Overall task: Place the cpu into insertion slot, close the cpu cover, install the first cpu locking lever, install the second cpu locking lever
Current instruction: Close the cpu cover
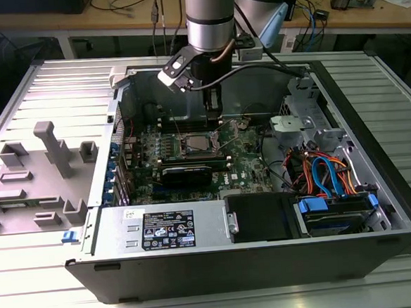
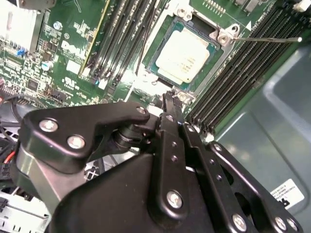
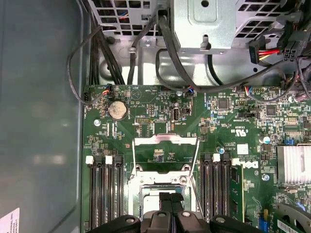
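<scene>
The cpu (image 2: 182, 56), a small square chip with a silver top, lies flat in the insertion slot (image 2: 214, 73) on the green board. In the first wrist view the cpu cover (image 3: 165, 141), a thin silver frame, stands swung open beyond the slot (image 3: 160, 179), with green board showing through its window. A thin wire locking lever (image 2: 265, 39) sticks out sideways from the slot's corner, unlatched. My gripper (image 2: 168, 97) hangs just above the slot's near edge, shut with nothing in it. Its black fingers (image 3: 165, 199) cover part of the chip in the first wrist view only. From outside, the gripper (image 1: 215, 111) is inside the case behind the slot (image 1: 194, 145).
Black memory slots (image 2: 243, 73) flank the socket on both sides. A labelled power supply box (image 1: 168, 227) lies at the case front, and a drive bay with blue and orange cables (image 1: 330, 177) is on the exterior view's right. Black cables (image 3: 170, 43) hang near the metal bracket.
</scene>
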You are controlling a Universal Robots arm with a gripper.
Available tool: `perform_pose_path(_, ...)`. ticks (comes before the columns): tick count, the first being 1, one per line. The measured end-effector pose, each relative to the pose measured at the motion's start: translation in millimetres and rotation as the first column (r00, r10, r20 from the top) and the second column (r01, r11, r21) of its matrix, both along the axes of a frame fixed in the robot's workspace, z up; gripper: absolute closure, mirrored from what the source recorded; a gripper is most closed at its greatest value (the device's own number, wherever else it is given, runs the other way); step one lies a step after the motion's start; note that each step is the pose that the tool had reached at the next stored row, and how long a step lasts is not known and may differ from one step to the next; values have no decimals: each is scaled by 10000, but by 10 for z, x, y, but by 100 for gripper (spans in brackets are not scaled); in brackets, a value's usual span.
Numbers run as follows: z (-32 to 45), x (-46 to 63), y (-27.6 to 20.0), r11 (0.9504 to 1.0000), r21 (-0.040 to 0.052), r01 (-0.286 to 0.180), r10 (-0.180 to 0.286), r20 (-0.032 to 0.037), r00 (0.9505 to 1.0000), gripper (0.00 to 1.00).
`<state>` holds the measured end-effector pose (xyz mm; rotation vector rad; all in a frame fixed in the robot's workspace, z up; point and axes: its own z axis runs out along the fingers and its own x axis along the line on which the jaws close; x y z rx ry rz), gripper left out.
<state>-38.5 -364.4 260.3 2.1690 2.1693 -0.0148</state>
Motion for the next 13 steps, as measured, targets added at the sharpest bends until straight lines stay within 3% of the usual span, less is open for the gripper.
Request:
perform_pose_path(2, 57, 0, 0, 10000, 2, -1, 1, 1, 10000, 89)
perform_pose_path(13, 56, 156, 0, 10000, 2, 0, 0, 1, 10000, 89)
